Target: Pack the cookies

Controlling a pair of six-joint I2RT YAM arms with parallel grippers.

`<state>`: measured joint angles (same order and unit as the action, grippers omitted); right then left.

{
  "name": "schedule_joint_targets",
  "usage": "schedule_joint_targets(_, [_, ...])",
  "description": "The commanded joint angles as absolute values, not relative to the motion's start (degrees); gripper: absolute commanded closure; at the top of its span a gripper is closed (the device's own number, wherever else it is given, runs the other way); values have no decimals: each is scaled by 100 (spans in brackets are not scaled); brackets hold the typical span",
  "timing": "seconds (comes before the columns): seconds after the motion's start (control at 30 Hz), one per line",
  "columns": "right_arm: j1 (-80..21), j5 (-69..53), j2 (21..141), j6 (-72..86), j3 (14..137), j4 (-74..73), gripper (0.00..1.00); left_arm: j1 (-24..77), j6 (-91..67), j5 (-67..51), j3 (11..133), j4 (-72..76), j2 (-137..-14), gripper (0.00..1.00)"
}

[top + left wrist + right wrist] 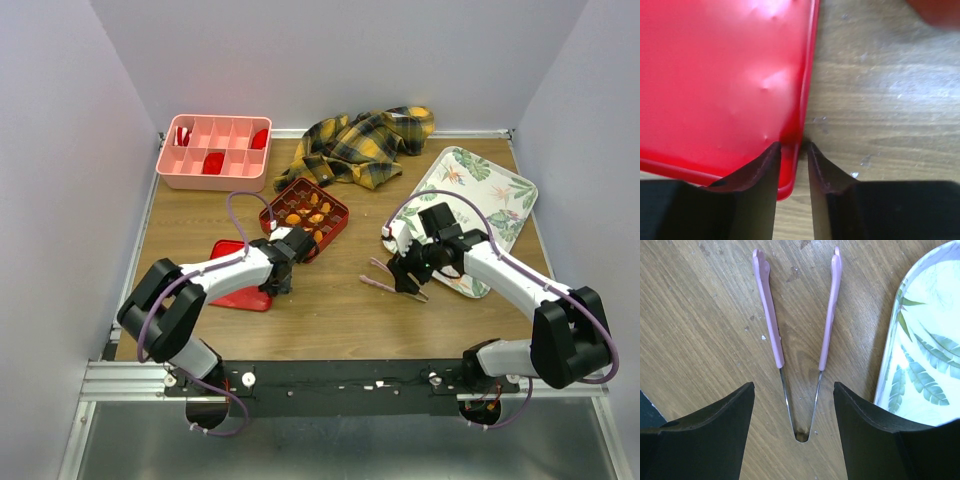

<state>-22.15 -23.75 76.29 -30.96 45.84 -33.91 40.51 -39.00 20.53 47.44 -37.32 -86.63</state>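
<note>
1. The cookies [316,218] are seen as small orange discs lying in the cells of the red box [339,221], which sits open near the middle of the surface [330,320].
2. A red lid [240,293] is laid flat on the surface, just left of and nearer than the red box.
3. The left hand [273,288] is lowered at the lid's right edge, close to the red box's near corner.
4. In the left wrist view, the left hand [792,145] is seen narrowly open, and the lid [715,75] has its edge between the two fingers. A thin strip of wood is visible between that edge and one finger, so no firm grip is shown.
5. Pink-handled tongs [385,285] are laid on the surface between the red box and the tray [480,190].
6. The right hand [402,283] is held low over the tongs.
7. In the right wrist view, the right hand [792,385] is seen wide open. The joined end of the tongs [769,315] lies between the fingers with bare wood on both sides, and the tray [930,340] is just beside it.
8. A pink box [215,180] holding red pieces [213,162] is placed at the far left.
9. A plaid cloth [365,140] is bunched at the far edge, between the pink box and the tray.
</note>
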Motion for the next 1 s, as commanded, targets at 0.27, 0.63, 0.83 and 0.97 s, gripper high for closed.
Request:
schedule_joint_targets(0.27, [-2224,-2733,7541,-3032,4843,-3472,28,4377,-3937,2514,4799,-3972,-8913,97])
schedule_joint_targets(0.63, [-2224,-3725,7629,-3146,5448,-3761,28,4324,-3842,1303,4860,-4096,-6927,100])
schedule_joint_targets(0.83, [-2294,-5087,7822,-4137,5967,-4498,28,4184,-3446,-315,5185,-4017,-6294,100])
schedule_joint_targets(0.97, [-2320,-5791,7980,-5926,6459,-5577,28,4157,-2902,-1255,5484,-4157,-6170,100])
